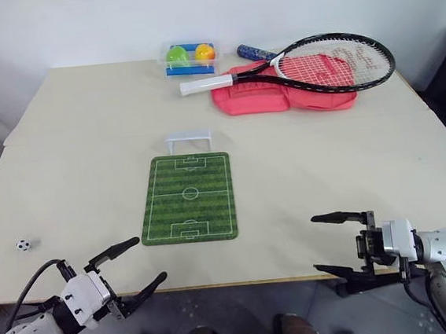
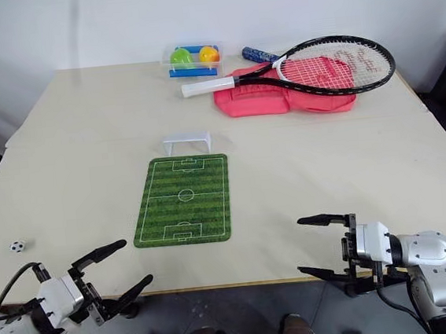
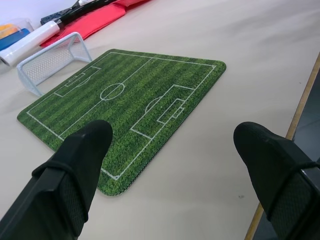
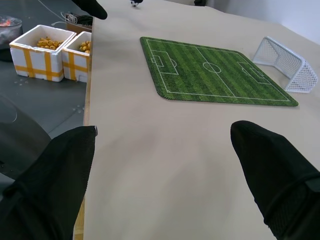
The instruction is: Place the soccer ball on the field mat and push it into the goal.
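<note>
The soccer ball point(image 1: 23, 244) sits on the bare counter point(image 1: 310, 166), off the field mat point(image 1: 188, 198), roughly at nine o'clock from the mat's near edge and just beyond the left claw point(image 1: 132, 264). Both claws hover at the counter's near edge, jaws spread wide and holding nothing; the right claw point(image 1: 331, 243) is at about four o'clock from the mat. The goal point(image 1: 189, 140) stands at the mat's twelve o'clock end. The first step is likely the pickup: the left claw should centre its fingers over the ball and close gently, since so small a round thing may squirt away.
</note>
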